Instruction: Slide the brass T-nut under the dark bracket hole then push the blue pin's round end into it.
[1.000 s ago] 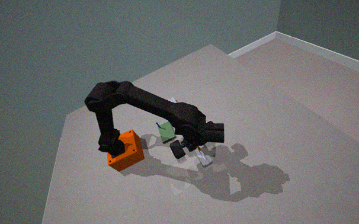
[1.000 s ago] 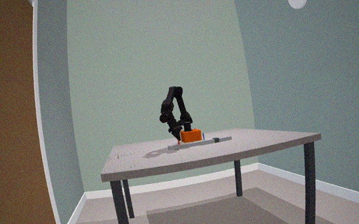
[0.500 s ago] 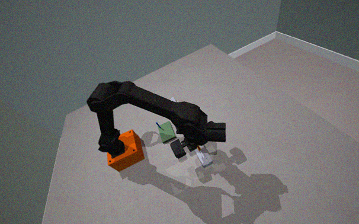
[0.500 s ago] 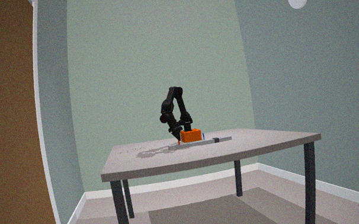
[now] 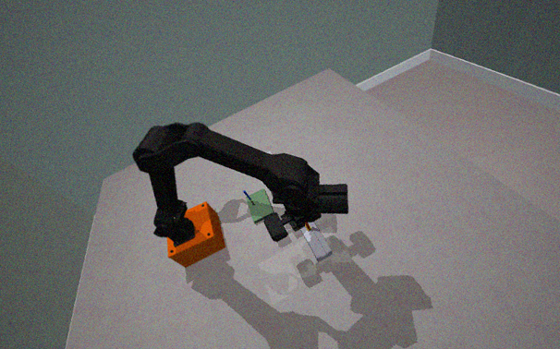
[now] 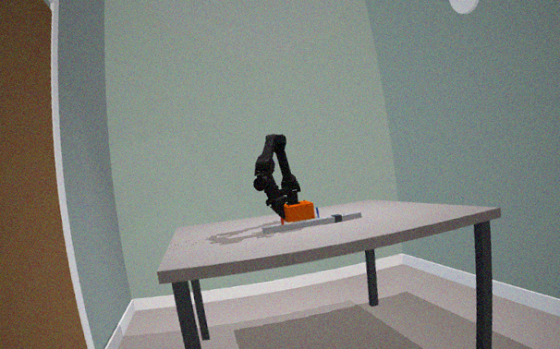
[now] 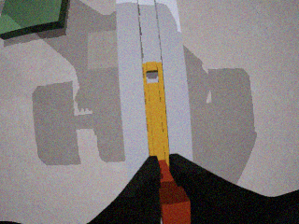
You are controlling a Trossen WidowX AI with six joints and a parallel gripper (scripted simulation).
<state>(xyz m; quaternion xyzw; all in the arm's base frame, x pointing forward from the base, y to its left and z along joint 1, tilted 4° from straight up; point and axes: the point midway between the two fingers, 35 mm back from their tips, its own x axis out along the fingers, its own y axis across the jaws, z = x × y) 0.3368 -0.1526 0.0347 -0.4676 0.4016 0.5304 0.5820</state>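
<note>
The pincer (image 5: 300,224) (image 6: 282,217) (image 7: 163,162) is nearly closed, its fingertips clamped on the orange handle (image 7: 175,205) of the brass T-nut (image 7: 156,112). The T-nut extends ahead of the fingertips along the slot of the aluminum rail (image 5: 317,243) (image 6: 294,224) (image 7: 128,84); the wrist view does not settle whether it sits fully under the lips. The rail's long edges run on either side of the nut, with bare counter (image 5: 161,342) (image 6: 326,250) (image 7: 234,28) beyond each edge. Near the pincer, off to one side of the rail, lies the green tray (image 5: 259,206) (image 7: 35,19), one edge facing the rail across a gap; the blue pin (image 5: 247,195) (image 6: 317,212) stands upright at the tray. Farther along the rail from the pincer, the dark bracket (image 6: 337,218) spans it. The counter's outer edges lie well apart from the pincer.
</note>
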